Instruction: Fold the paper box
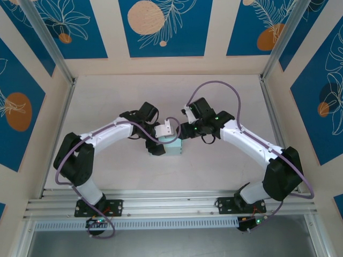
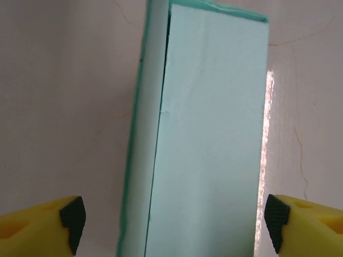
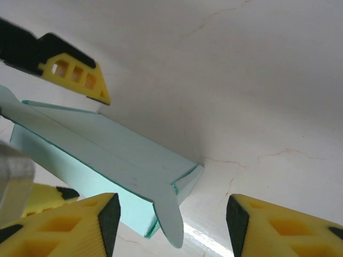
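Pale table (image 1: 225, 91), paper box (image 2: 209, 134) between parted left claw (image 2: 174, 224), right claw (image 3: 170, 219) near

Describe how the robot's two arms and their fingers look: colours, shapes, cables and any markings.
Both the left arm and the right arm have smooth white links joined by bulky black joints. A lilac cable loops along each. The left fingers and right fingers are yellow plastic wedges with moulded hollows and black pads. Small green lights glow near the bases.
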